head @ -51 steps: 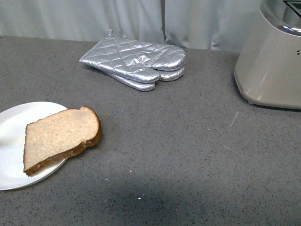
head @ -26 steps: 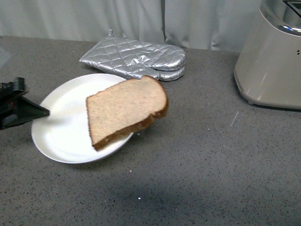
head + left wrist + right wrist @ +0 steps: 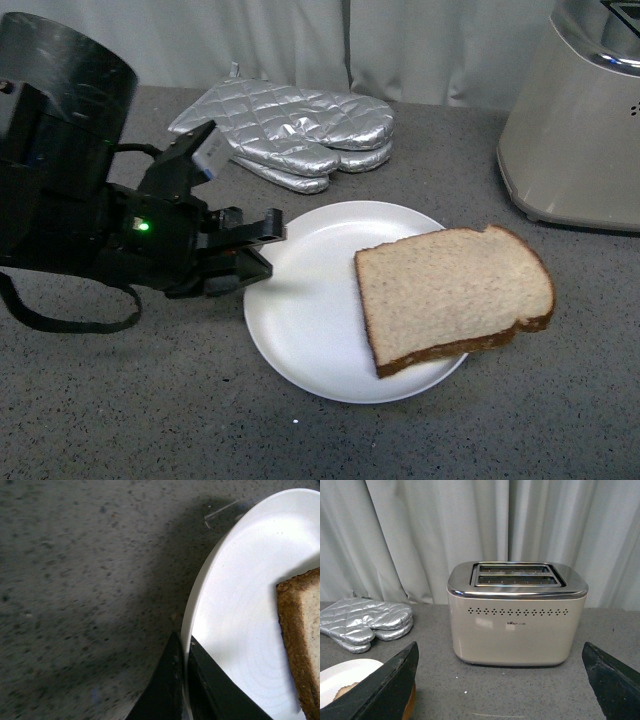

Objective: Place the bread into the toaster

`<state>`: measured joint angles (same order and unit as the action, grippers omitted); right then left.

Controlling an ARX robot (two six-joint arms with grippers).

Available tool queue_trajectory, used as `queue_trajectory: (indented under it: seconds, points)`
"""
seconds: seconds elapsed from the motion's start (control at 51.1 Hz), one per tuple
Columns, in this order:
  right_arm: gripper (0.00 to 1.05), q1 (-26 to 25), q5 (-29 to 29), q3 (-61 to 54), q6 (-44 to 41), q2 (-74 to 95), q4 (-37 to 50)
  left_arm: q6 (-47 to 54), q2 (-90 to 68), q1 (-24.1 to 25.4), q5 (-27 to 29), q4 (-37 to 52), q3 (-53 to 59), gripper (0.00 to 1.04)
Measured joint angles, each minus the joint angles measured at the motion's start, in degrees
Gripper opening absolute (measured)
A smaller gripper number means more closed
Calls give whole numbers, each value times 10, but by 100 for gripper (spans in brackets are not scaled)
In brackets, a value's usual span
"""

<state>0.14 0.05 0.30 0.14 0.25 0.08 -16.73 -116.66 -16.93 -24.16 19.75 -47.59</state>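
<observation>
The bread (image 3: 455, 294) is a light-brown slice with a darker crust. It lies on the right side of the round white plate (image 3: 310, 320), overhanging its right rim. My left gripper (image 3: 262, 250) is shut on the plate's left rim; in the left wrist view the two black fingers pinch the rim of the plate (image 3: 235, 605) at the gripper (image 3: 184, 652), with the bread (image 3: 305, 640) at the edge. The beige toaster (image 3: 585, 130) stands at the far right. In the right wrist view the toaster (image 3: 516, 615) is straight ahead, and my right gripper (image 3: 502, 680) is open and empty.
Quilted silver oven mitts (image 3: 290, 130) lie at the back, behind the plate, and show in the right wrist view (image 3: 362, 622). A grey curtain (image 3: 300, 40) closes off the back. The grey speckled counter (image 3: 150, 420) carries the toaster and the mitts.
My left arm has come into view and carried the plate with the bread from the left edge to the right, towards the toaster.
</observation>
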Motion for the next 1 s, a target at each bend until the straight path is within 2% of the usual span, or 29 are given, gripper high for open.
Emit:
queue_trajectory:
  seconds: [0.665,0.959,0.998]
  points:
    - [95,0,0,0,0,0,0,-70,-88,-146,23,4,-114,4]
    - [95,0,0,0,0,0,0,-90,-110,-155,53,-3,-140,4]
    - [95,0,0,0,0,0,0,-93,-111,-154,54,-4,-142,11]
